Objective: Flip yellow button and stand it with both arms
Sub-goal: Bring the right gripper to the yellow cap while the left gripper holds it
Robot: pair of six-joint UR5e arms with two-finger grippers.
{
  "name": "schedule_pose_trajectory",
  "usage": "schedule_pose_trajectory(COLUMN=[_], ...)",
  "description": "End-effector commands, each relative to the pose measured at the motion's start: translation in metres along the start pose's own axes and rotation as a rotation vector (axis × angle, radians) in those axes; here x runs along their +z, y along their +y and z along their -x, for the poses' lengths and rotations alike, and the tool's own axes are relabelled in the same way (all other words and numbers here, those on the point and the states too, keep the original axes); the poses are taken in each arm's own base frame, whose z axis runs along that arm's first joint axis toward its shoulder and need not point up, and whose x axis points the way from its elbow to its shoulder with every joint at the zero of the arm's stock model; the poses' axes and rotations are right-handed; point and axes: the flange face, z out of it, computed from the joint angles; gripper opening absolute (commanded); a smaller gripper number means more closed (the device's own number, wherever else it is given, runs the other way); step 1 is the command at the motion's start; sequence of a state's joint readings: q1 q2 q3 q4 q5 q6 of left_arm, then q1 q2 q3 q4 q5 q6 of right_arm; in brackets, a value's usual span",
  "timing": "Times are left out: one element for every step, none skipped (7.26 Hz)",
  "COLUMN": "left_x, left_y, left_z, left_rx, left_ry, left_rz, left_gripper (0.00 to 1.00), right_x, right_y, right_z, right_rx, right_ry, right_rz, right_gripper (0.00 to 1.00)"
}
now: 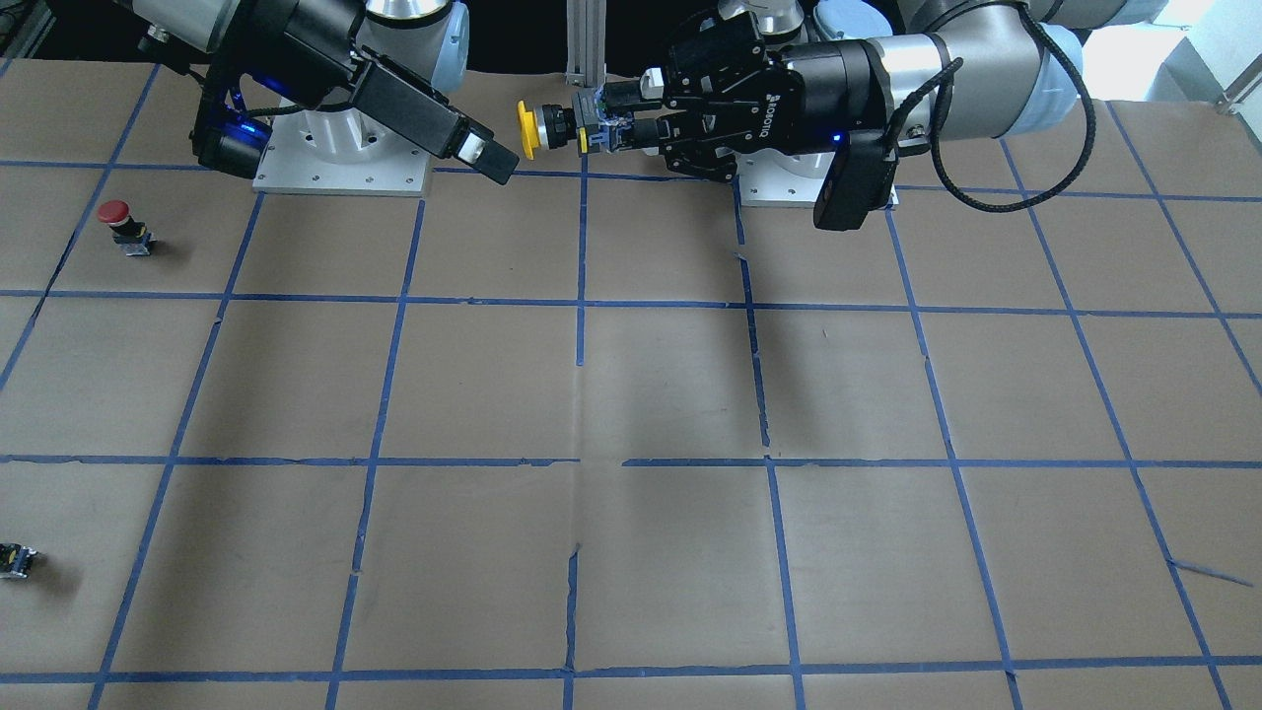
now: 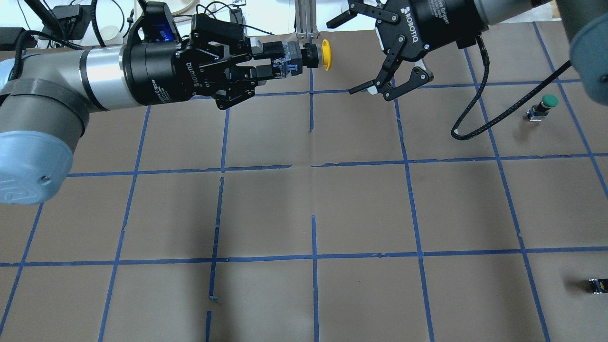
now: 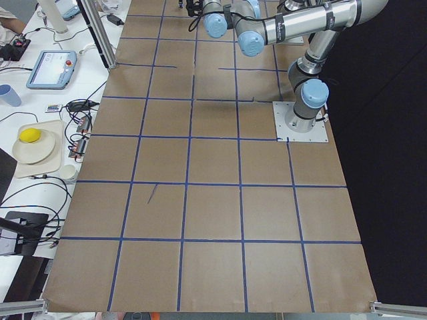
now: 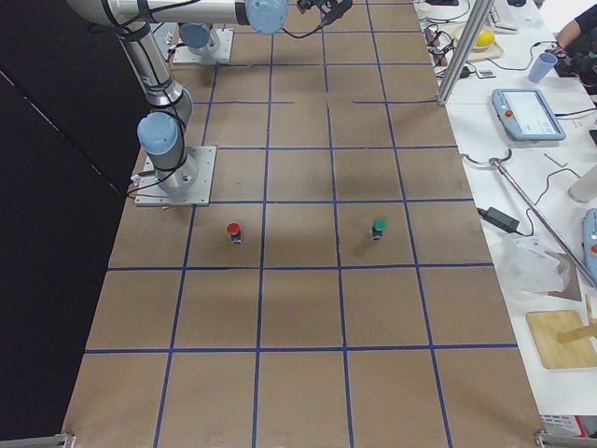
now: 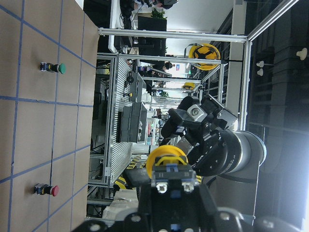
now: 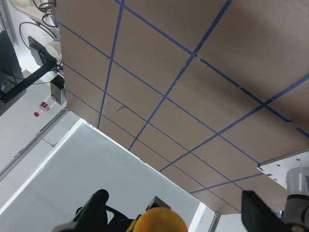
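The left arm's black two-finger claw [image 2: 285, 61] is pinching the small yellow push-button with the round mushroom cap [image 2: 317, 55] by the block at the back of its short black body. It is holding the button on its side, in the air above the brown paper tabletop with blue tape lines [image 2: 361, 209], about midway between the tabletop's left and right edges. The yellow cap is pointing away from the left claw and towards the right arm's black claw [image 2: 351, 52].

The right claw is hanging just beside the cap with its fingers [image 2: 361, 88] spread wide and touching nothing. In the right wrist view, the cap is showing at the bottom edge, between the two spread fingers.

A red-capped push-button [image 1: 123, 225] is standing cap up towards the tabletop's right edge, on the robot's side. A green-capped push-button [image 2: 544, 105] is also standing cap up towards that right edge, nearer the operators' side and well apart from the red one.
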State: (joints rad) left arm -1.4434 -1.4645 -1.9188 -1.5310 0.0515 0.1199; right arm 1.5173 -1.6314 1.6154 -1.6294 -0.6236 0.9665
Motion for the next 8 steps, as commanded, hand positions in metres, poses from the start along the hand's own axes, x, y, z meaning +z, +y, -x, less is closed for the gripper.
schedule_pose_trajectory(left_x=[0.0006,0.0006,0.0006,0.0007,0.0007,0.0010,0.0010,0.0009], left_y=[0.0028,0.0012,0.0005,0.0001,-0.0004,-0.0020,-0.0021,-0.0016], left_z=[-0.0032,-0.0018,-0.0016,-0.0003,0.0004,0.0050,0.0049,0.0043], left_rx=[-0.010,-0.024,-0.022,-0.024,-0.024,-0.022,-0.025,-0.028], left_ry=[0.002,0.002,0.002,0.002,0.002,0.002,0.002,0.002], left_rz=[0.001,0.001,0.001,0.001,0.001,0.002,0.001,0.001], left_gripper=[0.01,0.01,0.02,0.02,0.02,0.02,0.02,0.02], right_x=[0.0006,0.0017,0.0035,0.0039,0.0039,0.0039,0.0038,0.0043], right_y=[0.0067,0.0053,0.0017,0.0010,0.0011,0.0011,0.0021,0.0019], right_z=[0.0049,0.0043,0.0051,0.0053,0.0054,0.0054,0.0061,0.0065], right_rx=[-0.003,0.002,0.007,0.010,0.010,0.010,0.010,0.012], right_ry=[-0.044,-0.042,-0.039,-0.039,-0.040,-0.040,-0.047,-0.050], right_rz=[0.058,0.060,0.062,0.064,0.065,0.065,0.075,0.082], right_gripper=[1.00,1.00,0.95,0.86,0.78,0.61,0.50,0.35])
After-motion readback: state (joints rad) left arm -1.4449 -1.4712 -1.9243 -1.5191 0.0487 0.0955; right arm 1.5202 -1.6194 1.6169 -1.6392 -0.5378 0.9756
